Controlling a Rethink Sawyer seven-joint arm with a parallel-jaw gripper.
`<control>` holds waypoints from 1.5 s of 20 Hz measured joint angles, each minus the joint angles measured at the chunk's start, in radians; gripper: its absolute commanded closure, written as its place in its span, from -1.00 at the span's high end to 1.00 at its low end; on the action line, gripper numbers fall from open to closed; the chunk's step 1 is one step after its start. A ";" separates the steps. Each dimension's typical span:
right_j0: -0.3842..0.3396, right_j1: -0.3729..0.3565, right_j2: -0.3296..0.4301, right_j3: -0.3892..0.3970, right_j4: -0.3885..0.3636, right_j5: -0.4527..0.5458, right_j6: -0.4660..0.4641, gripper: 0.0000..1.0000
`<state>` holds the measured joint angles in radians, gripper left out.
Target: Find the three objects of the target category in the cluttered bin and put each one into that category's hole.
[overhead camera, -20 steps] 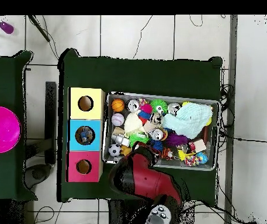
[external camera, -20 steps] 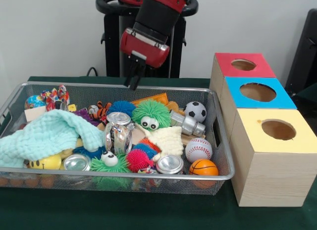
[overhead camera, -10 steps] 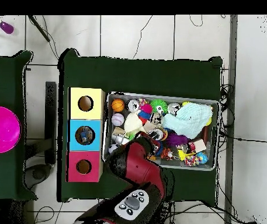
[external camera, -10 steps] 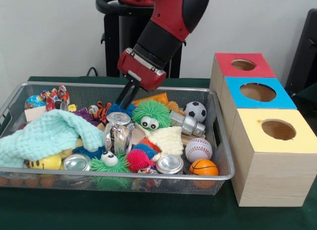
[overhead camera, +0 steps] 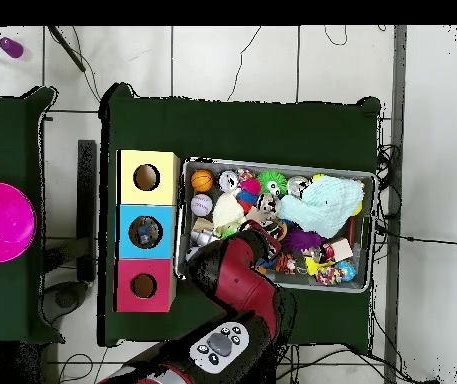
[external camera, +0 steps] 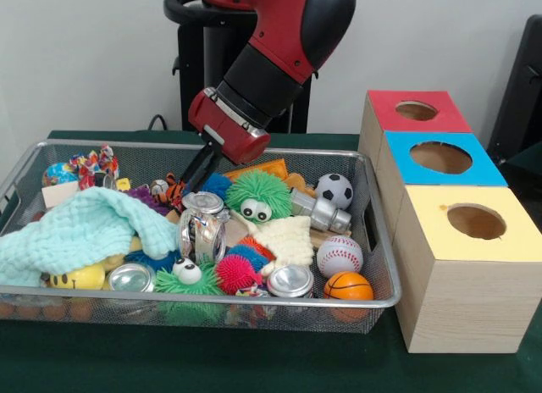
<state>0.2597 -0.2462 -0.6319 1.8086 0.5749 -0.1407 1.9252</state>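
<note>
The red and black arm (external camera: pixel 275 50) slants down from 1 o'clock toward 7; its claw (external camera: pixel 193 174) tips look pressed together.

You see wire-mesh metal basket (external camera: pixel 379 266), silver, slight sheen. Inside it: soft crinkled cloth (external camera: pixel 80 232), pale green, matt; shiny metal cans (external camera: pixel 290 281), lids mirror-bright; grey metal flask (external camera: pixel 322 212), glossy; fuzzy rubbery green ball (external camera: pixel 257 194); smooth glossy soccer ball (external camera: pixel 334 190). Beside basket: pale wood boxes (external camera: pixel 461 304), visible grain, matt painted tops. Arm (external camera: pixel 279 46) above basket: glossy red and black plastic shell.
</note>
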 measured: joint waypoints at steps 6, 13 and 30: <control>0.021 -0.003 0.000 0.000 0.105 0.026 0.007 -1.00; 0.015 -0.031 0.048 0.020 0.176 0.055 0.052 -1.00; -0.088 -0.080 0.212 0.059 0.190 0.055 0.190 -1.00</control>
<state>0.1720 -0.3262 -0.4197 1.8675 0.7651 -0.0861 2.1155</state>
